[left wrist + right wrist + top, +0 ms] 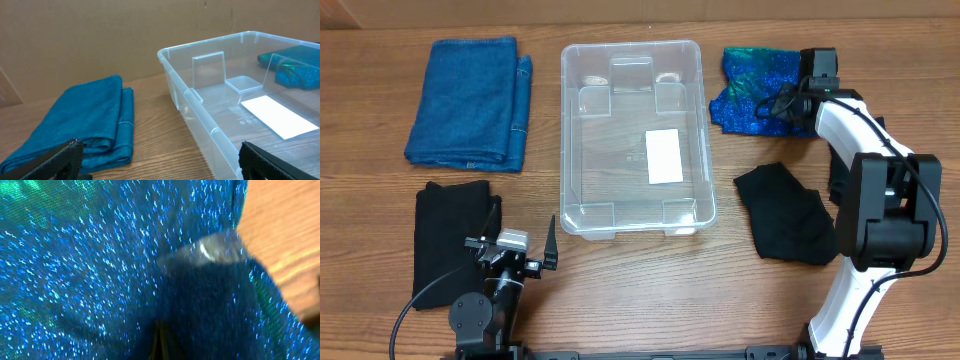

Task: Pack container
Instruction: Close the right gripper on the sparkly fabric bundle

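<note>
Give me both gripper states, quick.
Left gripper: open, holding nothing.
Right gripper: at the sparkly blue cloth; closed.

Clear empty container (637, 135), upright, mid-table

Overhead looks down; left wrist low, level; both show container (620, 160).

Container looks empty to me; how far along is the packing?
Nothing packed yet: the container holds only its label. The right gripper is down on the sparkly blue cloth, closed. The blue towel, left black cloth and right black cloth lie outside.
</note>
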You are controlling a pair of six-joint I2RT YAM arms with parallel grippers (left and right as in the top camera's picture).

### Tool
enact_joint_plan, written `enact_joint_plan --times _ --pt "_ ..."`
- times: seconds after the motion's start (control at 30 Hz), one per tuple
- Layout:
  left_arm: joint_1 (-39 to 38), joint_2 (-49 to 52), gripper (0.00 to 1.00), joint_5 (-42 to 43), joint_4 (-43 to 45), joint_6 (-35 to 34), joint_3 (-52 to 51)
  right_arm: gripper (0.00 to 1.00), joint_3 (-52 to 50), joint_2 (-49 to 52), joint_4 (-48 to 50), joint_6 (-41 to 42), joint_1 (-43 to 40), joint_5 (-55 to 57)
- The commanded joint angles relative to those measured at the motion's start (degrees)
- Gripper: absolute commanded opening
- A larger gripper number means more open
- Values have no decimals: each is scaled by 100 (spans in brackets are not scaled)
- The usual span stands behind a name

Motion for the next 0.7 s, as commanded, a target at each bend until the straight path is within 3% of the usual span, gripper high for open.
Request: enact_joint_plan --times 0.0,0.2,0.37,0.47,0.5,0.57,0.6,0.67 --pt "31 -55 100 -52 4 -63 -20 4 20 142 -87 892 7 -756" --pt "31 -55 100 -55 4 -63 -20 4 20 142 308 1687 146 -1884" --pt "31 -55 100 -52 4 -63 -20 4 190 -70 490 1668 55 -1873" --pt "31 -55 100 -52 4 -61 -20 4 791 -358 90 1099 -236 -1821" --pt "31 -55 100 -52 4 -61 -20 9 1045 -435 -114 800 -341 -1766" --pt "31 -55 100 -52 4 -63 -20 33 1768 -492 -802 -323 -717 -1722" --pt "31 -55 100 -52 4 -63 -20 40 1893 -492 -1029 -756 -940 -1751" --pt "31 -55 100 -52 4 -61 -20 45 1882 -450 -1283 -1211 -1257 -1965"
